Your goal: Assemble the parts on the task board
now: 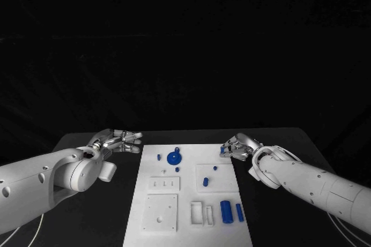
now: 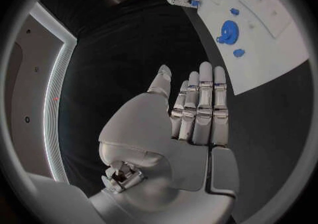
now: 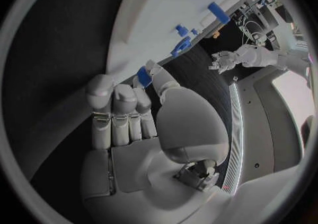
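Observation:
The white task board (image 1: pixel 189 150) lies in the middle of the black table. On it are a round blue disc (image 1: pixel 175 159), a small blue peg (image 1: pixel 206 181) and two blue cylinders (image 1: pixel 227 211) near the front. My right hand (image 1: pixel 238 147) hovers at the board's far right corner and pinches a small blue part (image 3: pixel 143 77) between thumb and finger. My left hand (image 1: pixel 116 141) is over the bare table just left of the board's far left corner. Its fingers (image 2: pixel 202 102) are stretched out side by side and hold nothing. The disc (image 2: pixel 227 32) lies ahead of them.
White raised blocks (image 1: pixel 201 212) and a square plate (image 1: pixel 161 212) sit on the board's near part. Black table surface (image 1: pixel 104 204) runs along both sides of the board. The backdrop behind the table is dark.

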Tool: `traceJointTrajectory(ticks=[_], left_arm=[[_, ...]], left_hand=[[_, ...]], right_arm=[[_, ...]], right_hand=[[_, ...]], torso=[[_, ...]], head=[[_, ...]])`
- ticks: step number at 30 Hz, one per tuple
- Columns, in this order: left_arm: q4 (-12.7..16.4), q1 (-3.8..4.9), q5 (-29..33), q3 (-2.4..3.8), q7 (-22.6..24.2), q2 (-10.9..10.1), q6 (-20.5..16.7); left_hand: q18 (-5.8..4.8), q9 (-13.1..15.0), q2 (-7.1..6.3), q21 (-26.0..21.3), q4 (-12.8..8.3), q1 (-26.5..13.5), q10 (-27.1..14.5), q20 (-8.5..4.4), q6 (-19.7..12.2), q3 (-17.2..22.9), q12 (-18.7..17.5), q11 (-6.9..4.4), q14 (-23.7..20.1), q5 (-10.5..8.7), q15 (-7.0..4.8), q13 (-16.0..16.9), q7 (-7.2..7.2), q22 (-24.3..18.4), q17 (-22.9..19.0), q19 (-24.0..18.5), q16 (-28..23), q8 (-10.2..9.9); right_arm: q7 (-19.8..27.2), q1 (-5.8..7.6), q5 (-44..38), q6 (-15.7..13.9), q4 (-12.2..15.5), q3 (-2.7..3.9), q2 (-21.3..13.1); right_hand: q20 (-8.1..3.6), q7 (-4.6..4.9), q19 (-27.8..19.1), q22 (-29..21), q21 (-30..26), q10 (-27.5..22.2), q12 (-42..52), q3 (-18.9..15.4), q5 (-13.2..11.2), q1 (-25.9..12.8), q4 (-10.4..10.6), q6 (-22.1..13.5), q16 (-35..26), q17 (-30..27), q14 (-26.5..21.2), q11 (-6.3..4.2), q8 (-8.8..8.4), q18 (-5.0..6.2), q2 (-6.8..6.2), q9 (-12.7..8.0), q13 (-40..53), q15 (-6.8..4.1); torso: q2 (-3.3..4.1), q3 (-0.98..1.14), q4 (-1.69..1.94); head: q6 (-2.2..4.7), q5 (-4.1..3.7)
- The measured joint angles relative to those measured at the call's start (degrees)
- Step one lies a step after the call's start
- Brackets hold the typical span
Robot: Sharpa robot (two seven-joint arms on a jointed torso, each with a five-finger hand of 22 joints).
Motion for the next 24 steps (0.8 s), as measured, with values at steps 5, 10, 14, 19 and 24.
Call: traceJointTrajectory(ticks=[5,10,14,19,24], left_arm=[[-1.9,1.17,-3.6,0.11,-4.9,1.7,3.2],[-3.8,1.99,-6.3,0.11,-9.0,3.7,6.4],[-5.3,2.33,-8.1,0.13,-11.9,5.4,9.1],[-6.6,2.43,-10.1,0.12,-15.0,7.3,11.9],[-6.6,2.46,-11.5,0.08,-17.7,8.5,13.7]], left_hand=[[-0.25,-0.1,0.00,8.3,0.0,0.0,5.4,-3.36,-1.2,0.0,2.7,-2.29,1.4,2.16,-3.15,0.3,-0.30,5.3,9.4,3.5,17.1,0.0],[-0.17,-0.1,-0.23,27.0,0.0,-0.2,7.7,-5.99,-0.5,0.0,13.3,-4.26,-1.0,2.21,-5.41,5.2,-0.94,17.9,23.1,4.5,41.5,0.0],[2.04,0.0,-0.34,36.5,0.5,-2.2,6.5,-6.93,0.1,0.0,26.0,-5.55,1.9,2.49,-6.81,14.1,-1.61,25.6,30.1,4.3,50.4,0.0],[2.99,0.3,-0.10,44.0,0.8,-4.0,7.3,-7.66,0.8,0.2,34.3,-6.33,8.9,2.66,-7.62,23.9,-2.27,37.3,44.9,8.9,55.5,0.0],[3.01,0.6,-0.13,47.8,0.9,-4.7,7.8,-7.73,1.3,0.2,35.5,-6.84,10.1,2.09,-7.77,27.9,-2.46,46.4,50.5,12.4,56.6,0.0]], right_arm=[[-2.3,0.99,-1.4,0.5,3.2,0.27,-0.4],[-4.5,1.32,-2.9,1.4,6.7,0.37,-0.2],[-6.8,1.43,-4.4,2.2,9.9,0.39,0.1],[-9.7,1.57,-6.0,3.1,12.6,0.42,0.9],[-12.0,1.60,-7.2,3.7,14.4,0.42,1.7]], right_hand=[[0.00,0.01,0.0,0.0,0.3,0.0,0.0,0.2,0.0,-0.1,0.2,0.0,0.0,0.2,0.0,0.00,-0.05,0.00,0.09,0.0,0.0,0.00],[0.00,-0.11,0.0,0.0,0.3,0.0,0.2,0.4,0.0,-0.2,0.4,-0.3,0.0,0.2,0.0,0.01,-0.06,-0.01,0.23,0.0,0.1,0.01],[0.00,-0.04,0.0,0.0,0.3,0.1,0.2,1.4,0.0,-0.5,1.0,-0.4,0.0,0.2,0.0,-0.12,-0.12,-0.01,-0.03,0.0,0.3,0.00],[0.00,-0.03,0.0,0.0,0.3,0.2,0.6,1.7,0.0,-0.9,1.3,-0.4,0.0,0.2,0.0,-0.21,-0.20,0.00,-0.39,0.0,0.5,0.01],[0.01,-0.02,0.0,0.0,0.3,0.2,0.6,2.1,-0.3,-0.9,1.7,-0.4,0.0,0.3,0.0,-0.21,-0.04,0.00,-0.39,-0.1,0.5,0.01]], torso=[[-0.68,-0.10,-0.42],[-1.33,-0.11,-0.92],[-1.88,-0.05,-1.26],[-2.32,-0.02,-1.61],[-2.55,0.06,-1.99]], head=[[0.18,0.41],[0.05,1.21],[-0.30,1.65],[-0.64,1.97],[-0.94,2.15]])
